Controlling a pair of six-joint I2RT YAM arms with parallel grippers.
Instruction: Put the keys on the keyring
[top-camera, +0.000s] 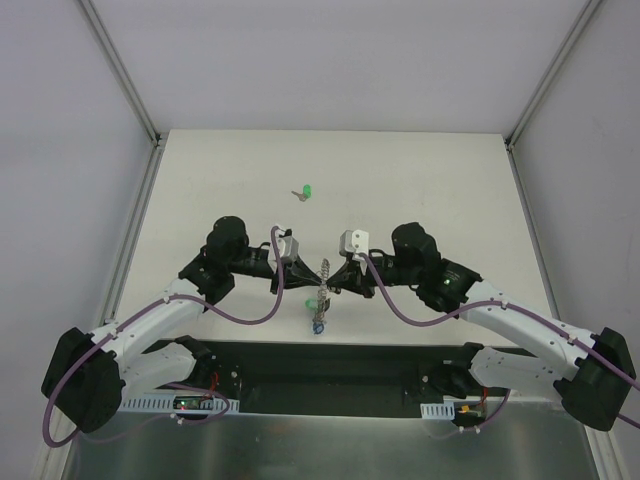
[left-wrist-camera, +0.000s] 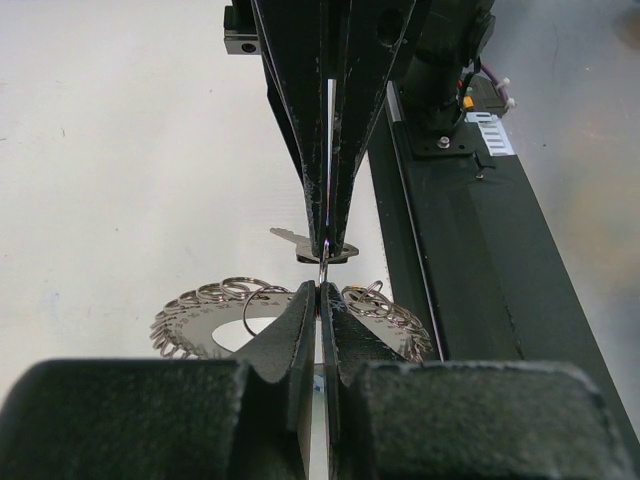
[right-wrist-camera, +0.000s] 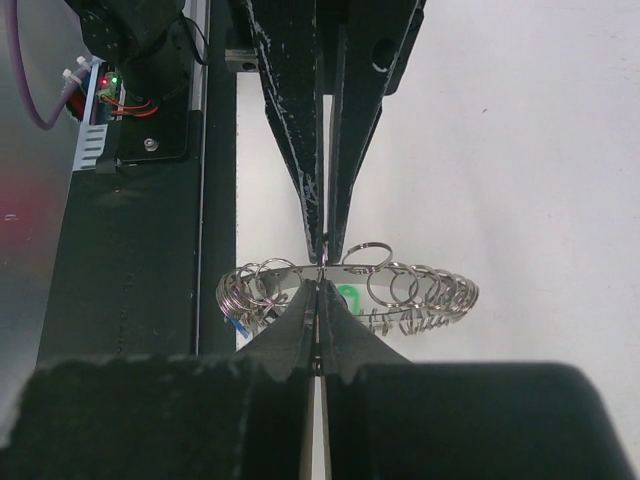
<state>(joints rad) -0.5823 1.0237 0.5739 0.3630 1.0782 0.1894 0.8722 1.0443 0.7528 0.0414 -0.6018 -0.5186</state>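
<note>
**Operator:** Where is the keyring, and what have I got hold of?

**Spotter:** The keyring (left-wrist-camera: 200, 322) is held up off the table (top-camera: 420, 180), above its near edge and about midway along, between your two claws. Your left claw (left-wrist-camera: 317, 290) is clenched on the ring's rim. Your right claw (right-wrist-camera: 318, 288) is clenched too, right beside it on the same rim. A dark-headed key (left-wrist-camera: 300, 240) sits at its tips, and I cannot tell whether it nips that key or a wire loop.

**Operator:** How will the ring handle?

**Spotter:** I judge it thin, stiff and light. It won't bend, but it is slick metal and may pivot in a narrow pinch. Take it on the flat plate just inside the loops, because the loops are springy wire and will give. A hanging green key (right-wrist-camera: 347, 297) and a blue key (right-wrist-camera: 237, 320) appear to dangle beneath, so expect some swing.

**Operator:** And the spare one?

**Spotter:** The loose green key (top-camera: 307, 190) lies flat out on the table, nearer the far edge. It is tiny and sits low, so take its plastic head, which looks thicker and less slippery than the blade.
</note>
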